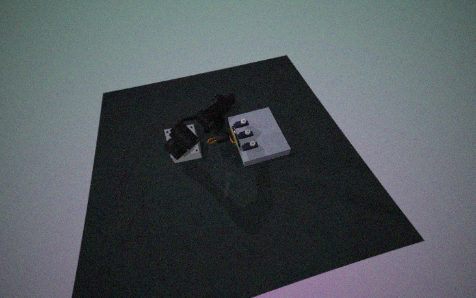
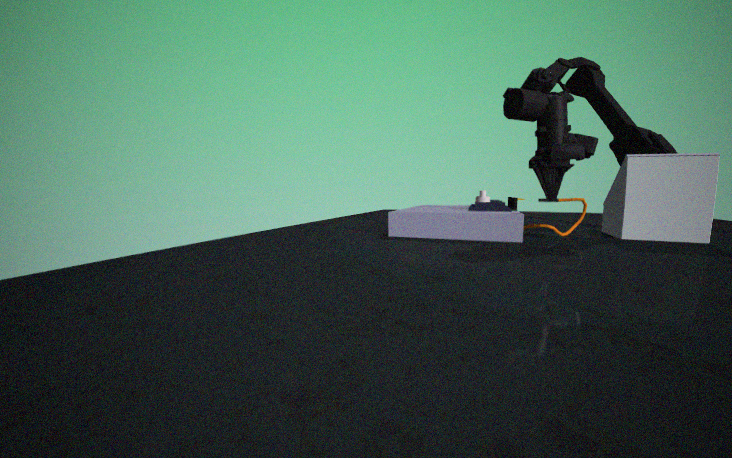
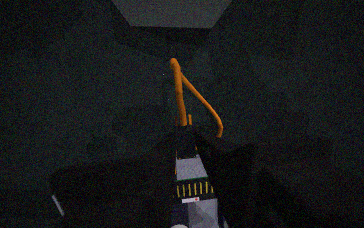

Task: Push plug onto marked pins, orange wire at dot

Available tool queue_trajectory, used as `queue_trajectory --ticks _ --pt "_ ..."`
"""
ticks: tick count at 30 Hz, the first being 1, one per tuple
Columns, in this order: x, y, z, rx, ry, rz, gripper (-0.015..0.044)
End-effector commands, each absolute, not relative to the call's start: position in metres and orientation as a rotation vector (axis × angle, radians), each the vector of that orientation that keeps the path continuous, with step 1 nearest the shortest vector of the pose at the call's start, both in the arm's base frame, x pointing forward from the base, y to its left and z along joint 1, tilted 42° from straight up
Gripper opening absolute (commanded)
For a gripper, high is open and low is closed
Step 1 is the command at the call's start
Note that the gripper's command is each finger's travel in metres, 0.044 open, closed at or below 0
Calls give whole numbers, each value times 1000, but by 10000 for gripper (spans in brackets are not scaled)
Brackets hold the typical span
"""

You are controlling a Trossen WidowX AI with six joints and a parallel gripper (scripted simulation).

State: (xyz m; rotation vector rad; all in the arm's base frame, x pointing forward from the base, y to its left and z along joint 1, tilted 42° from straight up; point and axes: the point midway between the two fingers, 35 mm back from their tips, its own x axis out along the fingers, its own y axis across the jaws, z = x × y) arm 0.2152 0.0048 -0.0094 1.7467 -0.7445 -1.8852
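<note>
My gripper [image 2: 550, 198] [image 3: 184, 135] is shut on the small dark plug [image 2: 544, 200] [image 3: 187, 142]. It hangs upright in front of the holder [image 2: 456, 224] [image 1: 270, 131], with the plug held about level at pin height. The plug is apart from the row of pins [image 3: 195, 189] [image 2: 520, 199], with a visible gap. A pale band with a red dot [image 3: 196, 199] at its right end in the wrist view marks some pins. The orange lead [image 3: 179, 97] [image 2: 581, 210] leaves the plug's far side and loops down towards the holder. The plug's holes and separate wire colours cannot be made out.
Three dark servos with white hubs sit on the holder; the middle servo [image 1: 244, 135] is behind the pins. The pale arm base block [image 2: 666, 199] [image 1: 189, 156] stands across from the pin side. The lead's slack hangs between block and holder.
</note>
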Motion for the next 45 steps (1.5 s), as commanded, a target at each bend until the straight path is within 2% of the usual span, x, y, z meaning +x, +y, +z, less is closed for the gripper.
queue_trajectory --ticks 1,45 --pt "233 5 -10 1762 -740 -1874 0" --pt "267 3 -7 1764 -741 -1872 0"
